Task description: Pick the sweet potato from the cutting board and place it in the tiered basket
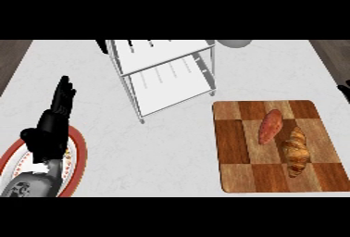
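Fingers straight and held together, the left hand (54,121) stands open at the left of the frame, pointing toward the top, holding nothing; its grey forearm (31,183) comes in from the lower left corner. Under that wrist lies a white plate (77,159) with a red rim, partly covered by the arm. Of the right hand (344,90) only a dark sliver shows at the right edge, about halfway up the scene, and whether its fingers are open or curled cannot be told. The pale marbled counter (171,152) fills most of the view, with dark strips of floor showing at the upper left and upper right corners. At the lower right lies the cutting board (236,173), a checkered pattern of lighter and darker wood. The sweet potato (269,126) rests on the upper middle of the board, reddish and tilted, and a croissant (295,152) lies just beside it to the lower right. The tiered basket (167,71), a white wire rack with flat shelves, stands at the upper centre, well apart from the board. A grey rounded object (236,43) peeks in at the top edge, right of the basket.
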Controlling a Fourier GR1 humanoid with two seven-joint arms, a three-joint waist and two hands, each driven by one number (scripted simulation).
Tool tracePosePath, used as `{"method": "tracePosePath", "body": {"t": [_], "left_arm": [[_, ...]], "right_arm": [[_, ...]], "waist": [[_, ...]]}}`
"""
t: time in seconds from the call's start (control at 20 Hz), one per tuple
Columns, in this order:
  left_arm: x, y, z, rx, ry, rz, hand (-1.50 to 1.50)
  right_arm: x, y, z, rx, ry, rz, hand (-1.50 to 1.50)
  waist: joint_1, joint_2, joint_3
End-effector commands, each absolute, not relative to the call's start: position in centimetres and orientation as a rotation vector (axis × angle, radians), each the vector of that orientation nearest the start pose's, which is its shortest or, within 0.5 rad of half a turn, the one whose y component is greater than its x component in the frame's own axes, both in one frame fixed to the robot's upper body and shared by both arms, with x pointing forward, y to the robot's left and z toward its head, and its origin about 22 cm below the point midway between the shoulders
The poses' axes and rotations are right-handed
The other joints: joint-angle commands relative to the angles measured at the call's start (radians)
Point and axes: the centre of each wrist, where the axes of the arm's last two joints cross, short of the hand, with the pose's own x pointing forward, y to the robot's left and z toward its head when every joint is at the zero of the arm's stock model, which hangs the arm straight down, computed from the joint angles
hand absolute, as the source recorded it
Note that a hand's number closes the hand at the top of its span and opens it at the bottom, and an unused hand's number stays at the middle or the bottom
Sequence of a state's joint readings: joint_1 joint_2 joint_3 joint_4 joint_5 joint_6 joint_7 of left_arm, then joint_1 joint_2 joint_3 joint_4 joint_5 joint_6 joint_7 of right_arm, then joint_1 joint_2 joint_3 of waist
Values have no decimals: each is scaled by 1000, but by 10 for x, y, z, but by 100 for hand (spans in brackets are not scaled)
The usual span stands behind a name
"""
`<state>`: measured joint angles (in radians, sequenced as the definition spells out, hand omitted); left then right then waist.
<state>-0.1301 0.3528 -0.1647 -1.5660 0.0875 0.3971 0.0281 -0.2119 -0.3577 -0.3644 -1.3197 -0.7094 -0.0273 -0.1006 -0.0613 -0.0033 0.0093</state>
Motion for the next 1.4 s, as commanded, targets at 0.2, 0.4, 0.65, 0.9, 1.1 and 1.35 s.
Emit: {"method": "tracePosePath", "body": {"t": [0.2,0.4,0.65,0.9,1.1,1.35], "left_arm": [[253,223,29,211,-1667,-95,0],[265,207,28,202,-1651,-90,0],[259,217,34,222,-1661,-94,0],[263,206,32,217,-1671,-92,0],[270,202,37,186,-1661,-104,0],[274,203,19,189,-1663,-107,0]], "right_arm": [[202,-440,-4,467,-1883,-548,-150],[165,-494,30,328,-1918,-308,-150],[162,-518,115,-29,-1732,225,-150],[175,-495,180,-319,-1623,631,-150],[189,-457,209,-501,-1525,808,-150],[195,-407,199,-535,-1387,865,-150]], "waist": [[38,1,-6],[32,3,-8],[39,1,-11],[38,0,-13],[52,3,-13],[56,4,-11]]}}
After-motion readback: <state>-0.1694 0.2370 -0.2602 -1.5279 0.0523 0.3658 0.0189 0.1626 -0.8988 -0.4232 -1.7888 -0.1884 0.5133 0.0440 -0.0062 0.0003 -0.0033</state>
